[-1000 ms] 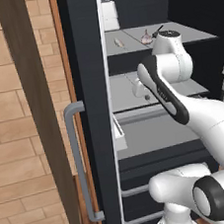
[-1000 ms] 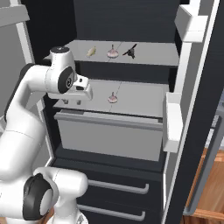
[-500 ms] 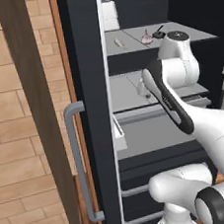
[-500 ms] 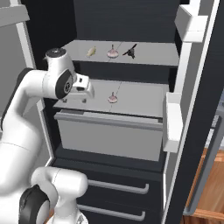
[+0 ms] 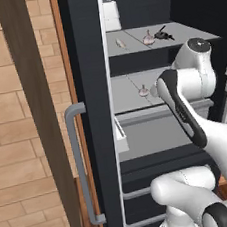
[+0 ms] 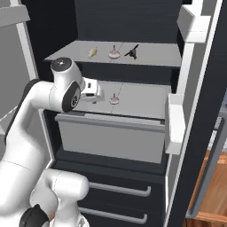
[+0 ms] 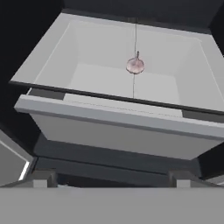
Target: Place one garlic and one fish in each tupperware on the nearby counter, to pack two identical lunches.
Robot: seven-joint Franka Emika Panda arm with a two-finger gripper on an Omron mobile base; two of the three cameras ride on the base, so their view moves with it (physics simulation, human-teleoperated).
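One garlic [image 7: 135, 65] sits alone on the fridge's lower grey shelf [image 7: 100, 78]; it is also the garlic [image 6: 114, 99] and garlic [image 5: 143, 90] of the base views. My gripper [image 6: 98, 93] hovers in front of that shelf, to the bulb's left and short of it, pointing at it. Its jaws are open and empty, the gripper [image 7: 111, 177] tips wide apart at the hand view's bottom. On the upper shelf lie a fish [image 6: 92, 52], a second garlic [image 6: 114, 53] and a small dark object [image 6: 131, 52]. The tupperware and the counter are out of view.
The open fridge door [image 5: 96, 138] with its grey handle [image 5: 81, 160] stands on the left. Door bins [image 6: 175, 124] jut out on the right. A grey drawer front [image 6: 111, 137] sits under the lower shelf, with handled drawers [image 6: 119, 188] below.
The jaws have spread open. The arm's elbow has shifted slightly right and down in the left base view. Both garlic bulbs and the fish lie where they were.
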